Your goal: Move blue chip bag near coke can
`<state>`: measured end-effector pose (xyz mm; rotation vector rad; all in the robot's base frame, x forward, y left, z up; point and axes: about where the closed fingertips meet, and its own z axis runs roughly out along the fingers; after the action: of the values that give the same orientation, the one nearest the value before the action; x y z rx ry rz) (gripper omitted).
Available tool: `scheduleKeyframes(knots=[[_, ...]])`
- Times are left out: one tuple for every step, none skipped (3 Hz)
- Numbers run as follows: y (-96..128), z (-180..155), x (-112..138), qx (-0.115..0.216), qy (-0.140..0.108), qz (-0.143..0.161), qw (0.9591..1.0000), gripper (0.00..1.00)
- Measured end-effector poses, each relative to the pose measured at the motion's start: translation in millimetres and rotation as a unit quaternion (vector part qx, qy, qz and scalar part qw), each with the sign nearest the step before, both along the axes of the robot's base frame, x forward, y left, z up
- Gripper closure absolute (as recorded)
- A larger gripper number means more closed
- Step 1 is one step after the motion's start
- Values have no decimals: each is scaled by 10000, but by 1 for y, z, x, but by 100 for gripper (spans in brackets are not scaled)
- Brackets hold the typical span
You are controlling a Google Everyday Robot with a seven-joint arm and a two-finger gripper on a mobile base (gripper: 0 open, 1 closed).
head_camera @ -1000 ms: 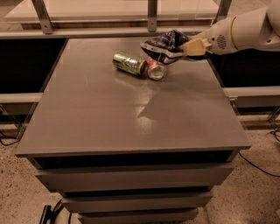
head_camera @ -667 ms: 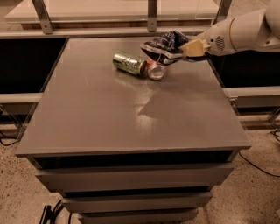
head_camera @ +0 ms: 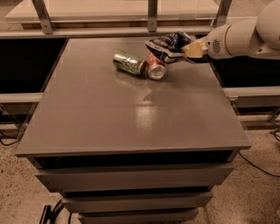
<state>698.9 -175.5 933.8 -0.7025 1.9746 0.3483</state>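
Note:
The blue chip bag (head_camera: 167, 44), crumpled dark navy foil with white lettering, is at the far right of the grey table top (head_camera: 131, 109). My gripper (head_camera: 186, 49) comes in from the right on a white arm and is shut on the bag's right side. The bag's left end reaches over the coke can (head_camera: 155, 68), a small red-orange can lying on its side with its silver end toward the camera. Whether the bag touches the coke can, I cannot tell.
A green patterned can (head_camera: 128, 62) lies on its side just left of the coke can, touching it. A railing with metal posts (head_camera: 152, 13) runs behind the table. Drawers sit below the table's front edge. Cables lie on the speckled floor.
The bag and my gripper have shifted slightly right, away from the coke can. The cans have not moved.

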Motion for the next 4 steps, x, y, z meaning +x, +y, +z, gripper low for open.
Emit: scheduleKeyframes(knots=[[-7, -3, 12, 253, 11, -528, 9983, 100], [-14, -4, 20, 564, 94, -1071, 9926, 84], [-19, -6, 23, 831, 175, -1458, 9857, 61], [-21, -9, 23, 1096, 265, -1664, 9796, 38]])
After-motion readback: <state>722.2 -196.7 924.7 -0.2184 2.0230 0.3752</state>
